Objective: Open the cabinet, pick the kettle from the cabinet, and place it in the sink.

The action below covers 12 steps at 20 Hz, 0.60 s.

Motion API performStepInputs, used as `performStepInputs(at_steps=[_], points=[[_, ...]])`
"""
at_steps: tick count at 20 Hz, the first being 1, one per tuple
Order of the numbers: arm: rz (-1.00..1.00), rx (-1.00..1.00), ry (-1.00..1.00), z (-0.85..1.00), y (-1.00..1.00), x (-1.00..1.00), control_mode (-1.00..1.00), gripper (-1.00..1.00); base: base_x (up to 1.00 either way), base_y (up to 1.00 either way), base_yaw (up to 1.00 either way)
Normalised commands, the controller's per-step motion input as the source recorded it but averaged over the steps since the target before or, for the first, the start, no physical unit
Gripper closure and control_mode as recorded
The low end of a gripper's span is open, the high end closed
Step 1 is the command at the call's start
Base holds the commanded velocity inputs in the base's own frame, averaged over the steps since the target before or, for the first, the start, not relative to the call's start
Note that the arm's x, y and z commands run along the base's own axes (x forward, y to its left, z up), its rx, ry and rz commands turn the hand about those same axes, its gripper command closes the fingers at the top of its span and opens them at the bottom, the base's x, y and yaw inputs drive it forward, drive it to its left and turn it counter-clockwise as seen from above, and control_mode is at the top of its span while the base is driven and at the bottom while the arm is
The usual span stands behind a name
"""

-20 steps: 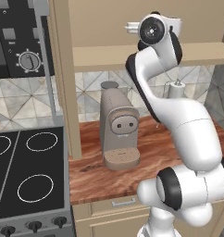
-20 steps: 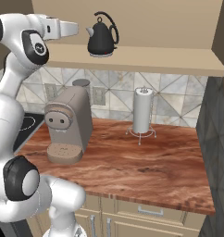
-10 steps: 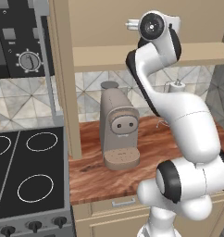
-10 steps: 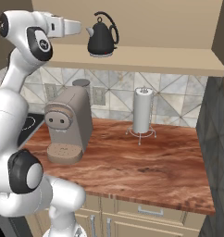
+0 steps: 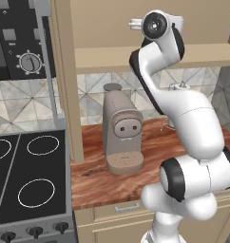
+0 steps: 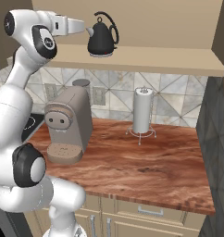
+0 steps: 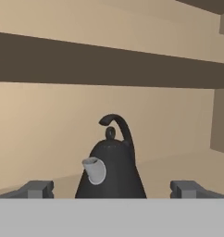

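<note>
Kettle [image 6: 102,37] sits upright on the cabinet [image 6: 146,59] shelf, spout facing the robot. Below on the wood surface [image 6: 132,162] are a taupe coffee machine [image 6: 67,122] and a paper towel holder [image 6: 142,111], both well clear. Arm reaches up level with the shelf, end effector [image 7: 112,189] wide open, empty, fingers either side of the kettle, not touching.

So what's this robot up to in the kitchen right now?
It is reaching up into the open cabinet for the black kettle that sits on the shelf. Its gripper is open, with a finger on either side of the kettle in the hand view, spout toward it. It has not closed on the kettle. A coffee machine stands on the counter below.
</note>
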Motion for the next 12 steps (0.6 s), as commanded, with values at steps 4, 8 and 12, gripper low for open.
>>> performStepInputs(at_steps=[4,8,12], points=[[0.0,0.0,0.0,0.0,-0.01,0.21,-1.0,-1.0,0.0,0.0,0.0],[0.0,0.0,0.0,-0.02,-0.01,0.17,-1.0,-1.0,0.0,0.0,0.0],[0.0,0.0,0.0,-0.04,-0.01,0.17,-1.0,-1.0,0.0,0.0,0.0]])
